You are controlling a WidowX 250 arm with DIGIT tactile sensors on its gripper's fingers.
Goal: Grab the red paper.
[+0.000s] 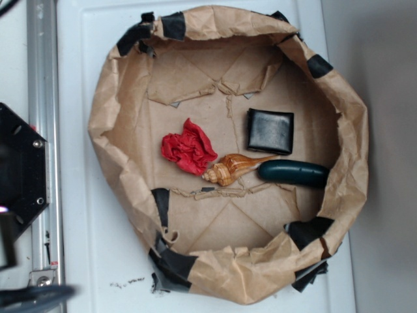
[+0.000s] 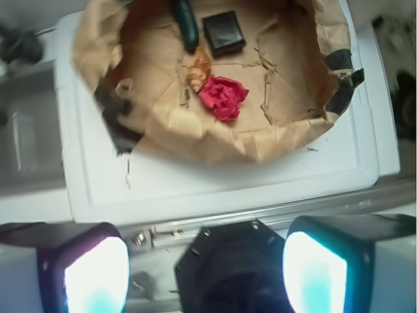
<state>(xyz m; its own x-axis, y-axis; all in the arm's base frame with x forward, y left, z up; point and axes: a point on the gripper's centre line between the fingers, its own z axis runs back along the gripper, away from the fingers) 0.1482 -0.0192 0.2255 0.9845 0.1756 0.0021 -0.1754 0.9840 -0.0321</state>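
No legible writing; red paper (image 1: 188, 147) touches seashell (image 1: 229, 169)

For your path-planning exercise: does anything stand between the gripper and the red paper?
Only the raised brown paper wall lies between the open gripper and the red paper. The seashell touches its far side.

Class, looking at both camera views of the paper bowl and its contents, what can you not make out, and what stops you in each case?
- Gripper: wrist view, fingertips cut off by the bottom edge; exterior view shows only part of it.
- Seashell: wrist view, blurred and small; its spire is unclear.
- Underside of the red paper: hidden by its own folds.
- Dark green object: wrist view, cut by the top edge.
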